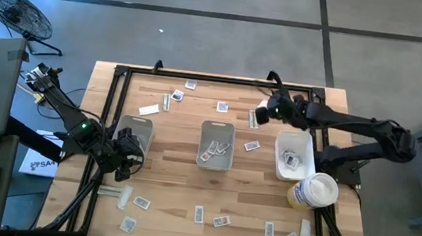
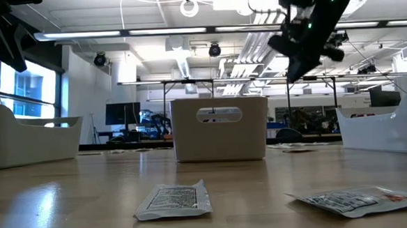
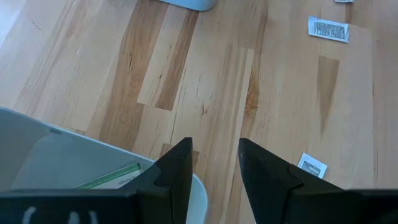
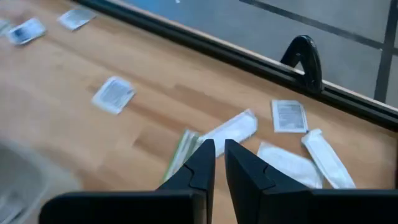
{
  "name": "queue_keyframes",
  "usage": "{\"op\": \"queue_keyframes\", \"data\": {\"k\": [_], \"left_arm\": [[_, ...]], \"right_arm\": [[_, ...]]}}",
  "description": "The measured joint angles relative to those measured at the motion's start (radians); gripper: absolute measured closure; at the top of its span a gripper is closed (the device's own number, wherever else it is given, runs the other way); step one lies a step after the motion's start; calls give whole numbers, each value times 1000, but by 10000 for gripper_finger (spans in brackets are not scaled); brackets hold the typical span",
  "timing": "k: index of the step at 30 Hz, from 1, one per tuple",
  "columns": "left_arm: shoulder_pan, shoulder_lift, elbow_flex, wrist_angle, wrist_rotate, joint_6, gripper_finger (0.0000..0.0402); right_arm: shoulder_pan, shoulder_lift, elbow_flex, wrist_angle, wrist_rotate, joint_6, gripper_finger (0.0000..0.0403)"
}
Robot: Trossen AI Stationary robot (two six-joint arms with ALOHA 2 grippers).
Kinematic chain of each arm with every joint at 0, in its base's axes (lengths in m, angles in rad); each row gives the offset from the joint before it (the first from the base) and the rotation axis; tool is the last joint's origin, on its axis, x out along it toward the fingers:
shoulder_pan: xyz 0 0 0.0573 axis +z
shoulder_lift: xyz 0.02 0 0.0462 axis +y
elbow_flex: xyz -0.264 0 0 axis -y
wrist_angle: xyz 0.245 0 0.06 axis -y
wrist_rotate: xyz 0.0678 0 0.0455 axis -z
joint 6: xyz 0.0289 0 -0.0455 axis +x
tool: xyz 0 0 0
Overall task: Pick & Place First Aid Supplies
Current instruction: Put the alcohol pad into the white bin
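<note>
First aid supplies lie scattered on the wooden table: sachets (image 1: 222,107) toward the far side, more (image 1: 221,221) along the near edge, and two (image 2: 173,201) close in the low view. My right gripper (image 4: 214,152) hovers over the far right. Its fingers stand a narrow gap apart with nothing between them, above a white oblong wrapper (image 4: 230,132) and a green-white strip (image 4: 180,152). My left gripper (image 3: 214,155) waits open over bare wood beside the left grey tray (image 3: 37,155), which holds a green-white strip (image 3: 112,177).
A grey tray (image 1: 218,127) with packets stands mid-table. A white tray (image 1: 279,153) with packets stands at the right, and a round white tub (image 1: 313,190) with a yellow label lies just nearer. A black frame (image 1: 223,78) rims the table, with a clamp (image 4: 305,59) on its far bar.
</note>
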Motion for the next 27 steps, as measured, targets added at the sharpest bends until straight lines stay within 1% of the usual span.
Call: {"op": "queue_keyframes", "data": {"k": [4,8,12,16,21,27], "left_arm": [[0,0,0,0,0,0,273],[0,0,0,0,0,0,273],[0,0,0,0,0,0,273],[0,0,0,0,0,0,273],[0,0,0,0,0,0,273],[0,0,0,0,0,0,273]], "right_arm": [[-132,49,-57,130,-77,-34,371],[-232,150,-64,160,-129,-56,360],[-310,259,-43,173,-134,-79,337],[-366,348,-41,239,-147,-78,309],[-409,435,-39,348,-151,-58,275],[-438,512,-39,505,-178,-57,253]]}}
